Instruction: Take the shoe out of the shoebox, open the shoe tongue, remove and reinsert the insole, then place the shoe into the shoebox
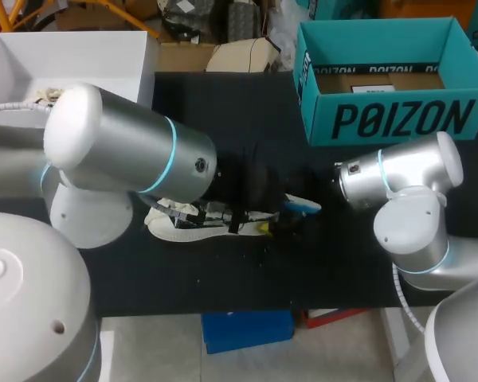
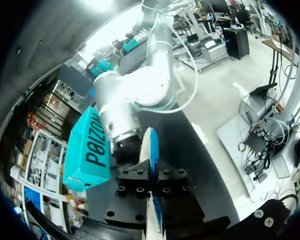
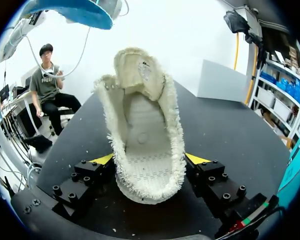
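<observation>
**Left gripper.** The left gripper (image 2: 152, 182) is clamped on the insole (image 2: 151, 145). The insole stands on edge between the two black finger blocks, and both blocks press against its faces. One face is white, the other blue. It projects ahead of the fingers toward the right arm (image 2: 140, 90). In the right wrist view, the blue face of the insole (image 3: 75, 10) hangs above and beyond the shoe, apart from it.

**Right gripper.** The right gripper (image 3: 149, 162) is closed on the heel end of the shoe (image 3: 142, 130). Its yellow fingertips (image 3: 102, 159) bear on the shoe's two sides. The shoe is off-white with a fuzzy collar. Its opening faces the wrist camera, exposing the perforated inner bed. The tongue (image 3: 140, 70) stands raised at the far end of the opening.

**Position on the table.** In the head view, the shoe (image 1: 193, 227) sits upright on the black table (image 1: 223, 286), near the middle and closer to the front edge. The left arm (image 1: 127, 147) reaches over it from the left side. The insole (image 1: 303, 207) shows as a blue strip just past the shoe's right end, between the two wrists.

**Surroundings.** The teal shoebox (image 1: 390, 119) stands open at the far right corner, well apart from the shoe. A white box (image 1: 72, 52) stands at the far left corner.
</observation>
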Controlling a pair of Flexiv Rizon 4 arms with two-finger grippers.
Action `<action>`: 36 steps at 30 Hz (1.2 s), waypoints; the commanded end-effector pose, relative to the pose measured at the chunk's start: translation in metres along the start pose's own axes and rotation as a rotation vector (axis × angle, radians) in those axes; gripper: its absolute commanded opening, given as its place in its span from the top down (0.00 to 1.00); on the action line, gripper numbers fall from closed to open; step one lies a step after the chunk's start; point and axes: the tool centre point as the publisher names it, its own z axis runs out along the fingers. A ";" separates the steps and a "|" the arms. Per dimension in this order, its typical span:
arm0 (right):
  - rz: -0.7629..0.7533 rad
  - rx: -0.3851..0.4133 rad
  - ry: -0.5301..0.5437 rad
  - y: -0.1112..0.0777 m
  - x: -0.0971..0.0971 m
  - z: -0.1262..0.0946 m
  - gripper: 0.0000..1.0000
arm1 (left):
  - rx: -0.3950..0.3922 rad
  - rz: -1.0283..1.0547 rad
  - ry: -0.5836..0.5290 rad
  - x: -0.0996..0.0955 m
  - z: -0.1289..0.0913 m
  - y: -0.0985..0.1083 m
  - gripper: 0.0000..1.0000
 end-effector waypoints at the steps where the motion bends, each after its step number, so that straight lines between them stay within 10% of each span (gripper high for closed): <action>1: 0.002 0.002 -0.002 -0.002 -0.001 0.004 1.00 | 0.281 -0.010 0.003 -0.005 -0.019 0.005 1.00; 8: 0.002 0.002 -0.002 -0.002 -0.001 0.004 1.00 | 0.543 -0.050 -0.008 -0.020 -0.019 -0.004 1.00; 36: 0.002 0.002 -0.002 -0.002 -0.001 0.004 1.00 | 0.584 -0.157 0.034 -0.025 -0.043 -0.004 1.00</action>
